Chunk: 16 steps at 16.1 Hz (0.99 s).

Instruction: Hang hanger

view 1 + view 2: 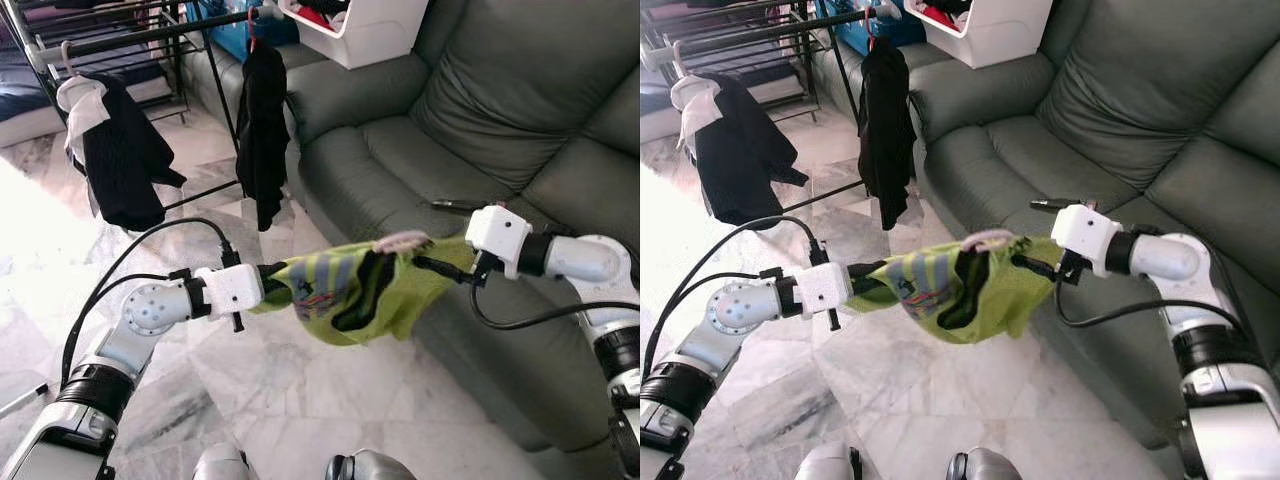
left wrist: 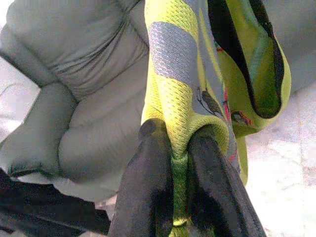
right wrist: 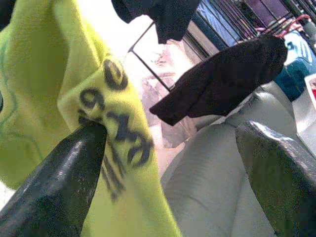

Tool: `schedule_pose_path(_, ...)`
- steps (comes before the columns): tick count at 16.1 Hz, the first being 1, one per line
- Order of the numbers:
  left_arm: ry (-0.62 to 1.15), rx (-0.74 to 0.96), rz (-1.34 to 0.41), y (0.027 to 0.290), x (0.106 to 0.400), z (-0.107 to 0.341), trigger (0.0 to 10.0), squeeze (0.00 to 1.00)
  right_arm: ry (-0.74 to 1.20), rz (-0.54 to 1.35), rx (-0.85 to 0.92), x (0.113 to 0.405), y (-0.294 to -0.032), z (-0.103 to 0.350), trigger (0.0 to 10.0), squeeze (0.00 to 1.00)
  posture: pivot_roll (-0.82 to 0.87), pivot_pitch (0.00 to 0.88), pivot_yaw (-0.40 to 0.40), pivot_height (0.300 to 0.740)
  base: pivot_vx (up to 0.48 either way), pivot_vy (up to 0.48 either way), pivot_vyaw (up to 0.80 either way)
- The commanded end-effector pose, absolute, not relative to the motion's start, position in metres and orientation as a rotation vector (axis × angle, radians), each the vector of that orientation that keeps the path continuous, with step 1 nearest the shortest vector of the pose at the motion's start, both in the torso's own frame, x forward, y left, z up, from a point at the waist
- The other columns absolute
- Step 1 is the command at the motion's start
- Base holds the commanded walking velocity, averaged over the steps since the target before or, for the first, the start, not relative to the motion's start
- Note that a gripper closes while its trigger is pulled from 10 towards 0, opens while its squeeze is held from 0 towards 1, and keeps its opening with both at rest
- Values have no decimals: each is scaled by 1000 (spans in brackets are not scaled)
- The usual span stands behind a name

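Low in the frame, over the pale marbled floor tiles [image 1: 300,400], we hold a lime-green jersey with grey stripes [image 1: 345,290] stretched between both arms. Our left gripper [image 2: 180,163] is at centre left, its two black fingers pinched tight on a fold of the fabric. Our right gripper [image 3: 168,163] meets the cloth's other end at centre right; its fingers stand wide apart, one tip touching the printed cloth. A pinkish hanger [image 1: 402,241] peeks from the jersey's top edge. Behind, the grey-green leather sofa [image 1: 480,130] takes the right side. At upper left, black garments [image 1: 262,130] hang on a black metal drying rack [image 1: 150,35]
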<state>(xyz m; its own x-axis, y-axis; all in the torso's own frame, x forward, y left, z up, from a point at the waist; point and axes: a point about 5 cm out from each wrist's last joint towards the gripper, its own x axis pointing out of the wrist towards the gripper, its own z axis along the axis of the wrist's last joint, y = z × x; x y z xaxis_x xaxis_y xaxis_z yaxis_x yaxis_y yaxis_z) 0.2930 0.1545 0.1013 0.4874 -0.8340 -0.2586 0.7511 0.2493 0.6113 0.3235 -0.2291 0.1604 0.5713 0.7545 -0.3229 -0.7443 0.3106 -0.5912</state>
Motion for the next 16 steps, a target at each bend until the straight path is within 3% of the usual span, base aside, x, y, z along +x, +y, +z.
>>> schedule_pose_path(1,-193,740,-1100,148,293,110,0,0,2,1022,-783,326,-226,160,10000,0,-66,36,-69,740,0,0,0)
schedule_pose_path(4,-214,735,-1105,144,294,112,0,0,91,1053,-711,326,-226,145,10000,0,-66,42,-68,740,0,0,0)
schedule_pose_path(5,-223,733,-1109,142,293,114,0,0,175,1085,-673,324,-227,130,0,0,-63,44,-67,740,0,0,0)
schedule_pose_path(14,-199,781,-1090,147,301,115,0,0,165,1174,-653,331,-214,138,0,0,-62,49,-68,740,0,0,0)
schedule_pose_path(15,-195,785,-1090,147,302,114,0,0,132,1159,-663,333,-211,141,667,0,-62,49,-68,740,0,0,0)
schedule_pose_path(16,-192,785,-1090,146,302,114,0,0,104,1151,-671,334,-209,144,4353,0,-62,49,-68,740,0,0,0)
